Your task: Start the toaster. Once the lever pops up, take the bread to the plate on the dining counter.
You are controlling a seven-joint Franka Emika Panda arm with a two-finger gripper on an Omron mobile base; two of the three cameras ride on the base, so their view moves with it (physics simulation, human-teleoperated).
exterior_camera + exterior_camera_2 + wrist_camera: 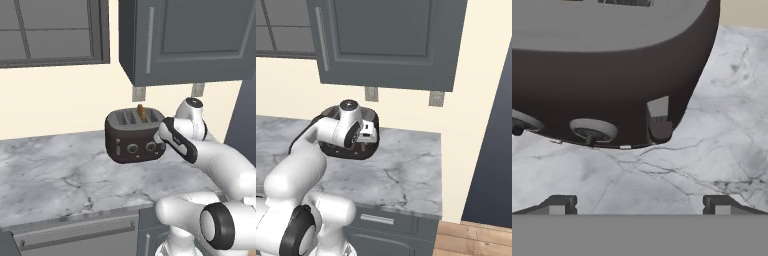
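- At the bottom of the hand view, the gripper (639,205) has its two dark fingertips (557,205) spread wide apart, released, with bare marble between them and nothing held.
- Just beyond the tips lies the grey-white veined marble counter (722,150), on which the toaster stands.
- The toaster (607,70) rises close ahead in the hand view, dark and glossy, its rounded lower edge resting on the marble.
- On its near face, one round knob (592,131) sits low, with part of a second knob (522,122) at the left edge.
- The lever (658,120), a small dark tab with a pale mark, sits at the toaster's right corner, low in its travel; the fingertips are apart from it, not touching.
- In the left base view, the white arm (220,165) reaches from the lower right, the hand close against the toaster's right side.
- The bread (142,113), a thin tan slice, stands upright in one of the top slots, its upper part poking out.
- Behind the toaster is a cream wall with two outlets (138,93), and dark grey upper cabinets (190,40) hang above.
- In the right base view, the arm's wrist covers most of the toaster.
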